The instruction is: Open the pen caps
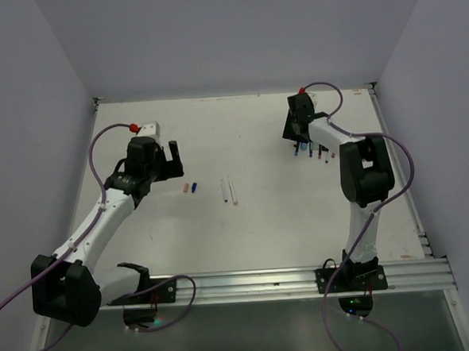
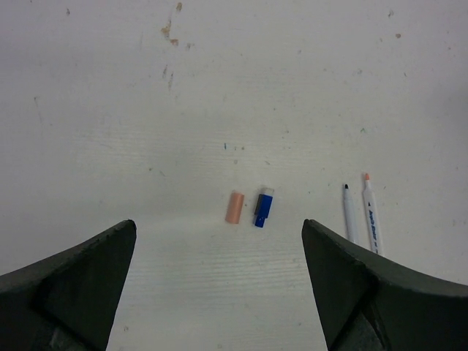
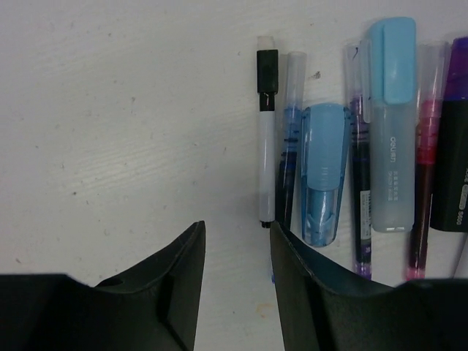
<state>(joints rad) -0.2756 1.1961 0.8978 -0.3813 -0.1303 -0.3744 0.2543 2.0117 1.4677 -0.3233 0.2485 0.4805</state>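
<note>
Since the capped pens (image 3: 391,146) lie in a row near the far right corner of the table (image 1: 239,127), the right gripper (image 3: 235,227) is much the nearer. Its jaws are narrowly parted and empty, and the white pen (image 3: 265,153) lies just ahead of them, long axis pointing straight away, black cap (image 3: 268,69) at the far end. The left gripper (image 2: 218,228), wide open and holding nothing, hangs nearer the left edge over an orange cap (image 2: 234,207) and a blue cap (image 2: 263,208) already off, with two uncapped pens (image 2: 372,216) beside them.
</note>
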